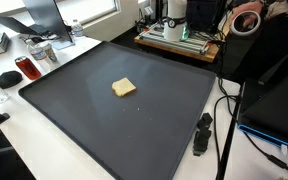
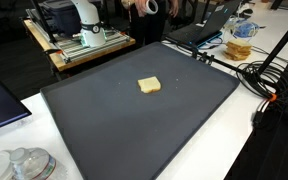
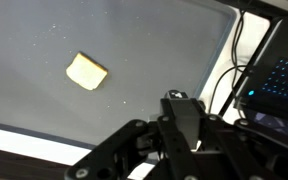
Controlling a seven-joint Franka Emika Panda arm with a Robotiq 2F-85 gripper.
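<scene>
Dead centre of the big dark mat [image 1: 79,125] is where the little slice of bread [image 1: 124,88] sits, lying flat with nothing touching it. Pretty sure it's a slice of bread. Same story in both exterior views: bread [image 2: 149,85] all alone, mat covering most of the white worktop [image 2: 239,125].

From the wrist view the bread [image 3: 86,71] is up and to the left. The jaws come in at the bottom of the picture, well apart from it, over the side of the mat nearer the laptop [image 3: 284,85] and the cables [image 3: 224,75]. The jaws are closed on something, so not empty-handed.

My read: this is the approach stage, no contact with the bread yet. For a grab, the jaws would have to spread wide enough to straddle the bread, move across until they're over it, and line up with its sides, since it sits a bit skewed. Then straight down. It's soft and low, so going right to the mat before closing seems the safe call.
</scene>
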